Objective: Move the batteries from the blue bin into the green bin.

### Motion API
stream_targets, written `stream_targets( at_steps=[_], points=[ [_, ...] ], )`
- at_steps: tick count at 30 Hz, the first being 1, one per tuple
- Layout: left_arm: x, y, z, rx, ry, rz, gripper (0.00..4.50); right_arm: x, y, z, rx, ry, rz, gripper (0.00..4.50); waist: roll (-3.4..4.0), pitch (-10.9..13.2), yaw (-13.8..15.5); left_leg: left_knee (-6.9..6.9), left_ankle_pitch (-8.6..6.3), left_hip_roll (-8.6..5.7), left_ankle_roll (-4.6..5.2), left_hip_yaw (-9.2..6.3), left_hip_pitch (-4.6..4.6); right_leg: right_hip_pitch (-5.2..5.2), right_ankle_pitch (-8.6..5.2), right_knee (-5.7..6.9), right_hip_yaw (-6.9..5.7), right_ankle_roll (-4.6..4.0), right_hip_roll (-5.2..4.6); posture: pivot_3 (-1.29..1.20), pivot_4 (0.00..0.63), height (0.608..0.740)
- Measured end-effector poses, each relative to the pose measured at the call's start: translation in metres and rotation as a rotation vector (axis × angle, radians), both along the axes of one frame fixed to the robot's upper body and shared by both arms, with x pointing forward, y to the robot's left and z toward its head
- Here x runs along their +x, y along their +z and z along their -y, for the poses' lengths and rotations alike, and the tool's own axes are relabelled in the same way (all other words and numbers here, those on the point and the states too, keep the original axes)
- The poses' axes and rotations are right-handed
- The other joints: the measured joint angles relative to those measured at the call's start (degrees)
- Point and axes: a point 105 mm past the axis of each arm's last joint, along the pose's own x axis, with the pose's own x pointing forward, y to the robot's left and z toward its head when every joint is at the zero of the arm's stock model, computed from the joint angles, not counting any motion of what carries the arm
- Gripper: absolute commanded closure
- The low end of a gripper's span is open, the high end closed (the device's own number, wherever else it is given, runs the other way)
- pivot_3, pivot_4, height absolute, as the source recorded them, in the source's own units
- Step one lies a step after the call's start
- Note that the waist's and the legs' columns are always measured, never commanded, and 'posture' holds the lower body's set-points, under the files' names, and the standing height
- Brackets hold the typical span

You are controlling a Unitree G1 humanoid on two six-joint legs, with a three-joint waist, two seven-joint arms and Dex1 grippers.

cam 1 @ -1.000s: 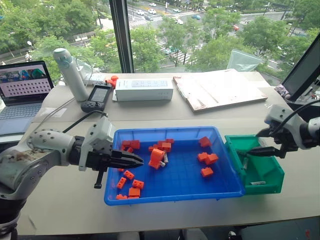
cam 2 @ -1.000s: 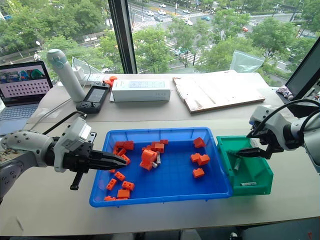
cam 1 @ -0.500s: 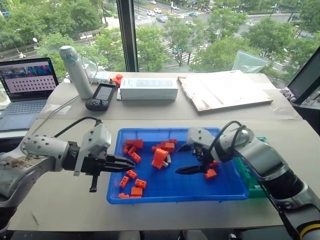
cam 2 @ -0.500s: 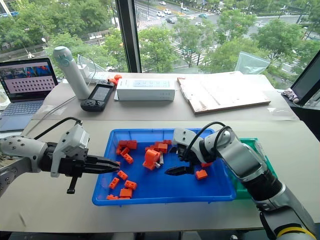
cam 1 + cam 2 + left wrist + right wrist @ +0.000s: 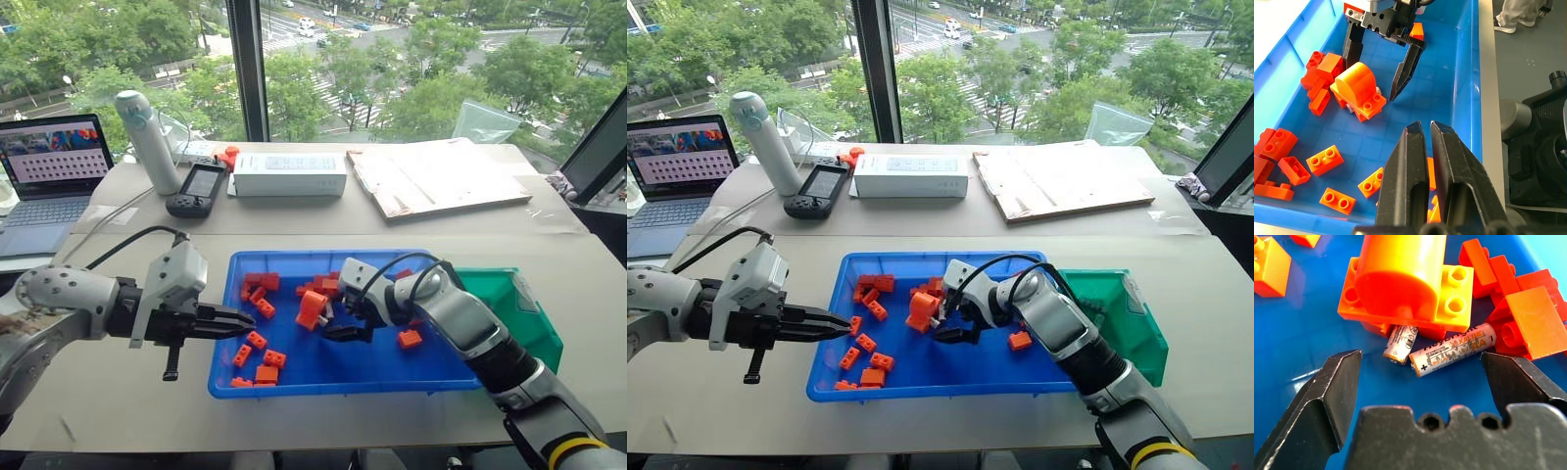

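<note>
Right end effector swung from green bin to batteries.

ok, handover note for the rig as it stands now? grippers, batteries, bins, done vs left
Right gripper: open, empty, jaws straddling two batteries on the blue bin floor, beside the big orange round-topped block.
Left gripper: shut, empty, hovering over the blue bin's left end.
Green bin: right of the blue bin, touching it; contents cannot be made out.
Done: right gripper lined up on the batteries.
Left: close on one battery, carry it to the green bin, then repeat for the other.
</note>
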Motion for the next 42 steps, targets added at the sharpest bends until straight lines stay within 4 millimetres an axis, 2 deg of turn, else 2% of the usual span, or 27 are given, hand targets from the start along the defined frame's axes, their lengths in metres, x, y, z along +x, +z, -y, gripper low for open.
stream_targets(
  at_steps=[3, 11, 15, 18, 29, 32, 36, 39, 42],
  points=[
    [-0.001, 0.000, 0.000, 0.003, 0.000, 0.000, 4.15, 0.003, 0.000, -0.002, 0.005, -0.003, 0.001, 0.68, 0.00, 0.00, -0.03, 0.00, 0.00, 0.00, -0.01, 0.00, 0.02, 0.01, 0.00, 0.01, 0.00, 0.00, 0.00, 0.00, 0.150, 0.740],
    [-0.002, -0.001, -0.001, 0.007, 0.014, -0.006, 4.15, 0.007, -0.001, 0.000, 0.000, -0.006, 0.008, 3.36, 0.00, 0.00, -0.07, -0.02, 0.00, 0.01, -0.01, 0.00, 0.02, 0.01, 0.00, 0.01, -0.01, -0.01, -0.01, 0.00, 0.150, 0.740],
    [-0.002, 0.000, -0.001, 0.005, 0.019, 0.001, 4.15, 0.006, -0.001, 0.004, -0.013, 0.000, 0.008, 3.55, 0.00, 0.00, 0.00, -0.01, 0.00, 0.00, -0.01, 0.00, 0.02, 0.01, -0.01, 0.01, -0.01, -0.02, -0.01, 0.00, 0.150, 0.740],
    [-0.002, 0.000, -0.001, 0.006, 0.019, 0.002, 4.15, 0.008, 0.000, 0.012, -0.032, -0.011, 0.015, 4.43, 0.00, 0.00, 0.02, -0.01, -0.01, 0.00, -0.02, 0.01, 0.02, 0.00, -0.04, 0.00, -0.01, -0.07, -0.02, 0.00, 0.150, 0.740],
    [0.001, 0.001, 0.000, 0.000, 0.006, 0.008, 4.15, 0.000, 0.005, 0.029, -0.065, -0.012, -0.011, 4.43, 0.00, 0.00, 0.01, -0.04, -0.01, 0.00, -0.02, 0.02, 0.00, -0.02, -0.06, 0.00, -0.01, -0.10, -0.02, 0.00, 0.150, 0.740],
    [0.004, 0.000, 0.001, -0.007, 0.001, 0.008, 4.15, -0.007, 0.012, 0.032, -0.053, 0.002, -0.023, 4.43, -0.01, 0.01, 0.04, -0.04, 0.00, 0.00, -0.01, 0.01, -0.01, -0.02, -0.05, -0.01, -0.01, -0.09, -0.02, 0.00, 0.150, 0.740],
    [0.006, 0.000, 0.006, -0.024, -0.027, 0.014, 4.15, -0.013, 0.039, 0.048, -0.003, -0.022, -0.032, 4.43, -0.03, 0.03, 0.31, -0.01, 0.00, 0.00, -0.01, 0.00, -0.03, -0.02, -0.06, -0.02, -0.02, -0.10, -0.03, 0.00, 0.150, 0.740],
    [0.010, 0.005, 0.011, -0.062, -0.053, 0.029, 4.15, -0.012, 0.067, 0.072, 0.017, -0.074, -0.014, 4.43, -0.04, 0.04, 0.39, 0.00, -0.01, -0.03, -0.01, 0.01, -0.03, 0.00, -0.13, -0.04, -0.02, -0.23, -0.06, 0.00, 0.150, 0.740],
    [0.014, 0.007, 0.016, -0.093, -0.081, 0.030, 4.15, -0.009, 0.094, 0.106, 0.009, -0.164, 0.033, 4.43, -0.05, 0.04, 0.45, -0.01, -0.01, -0.04, -0.01, 0.00, -0.02, 0.01, -0.21, -0.06, -0.02, -0.35, -0.08, 0.00, 0.150, 0.740]
  ],
)
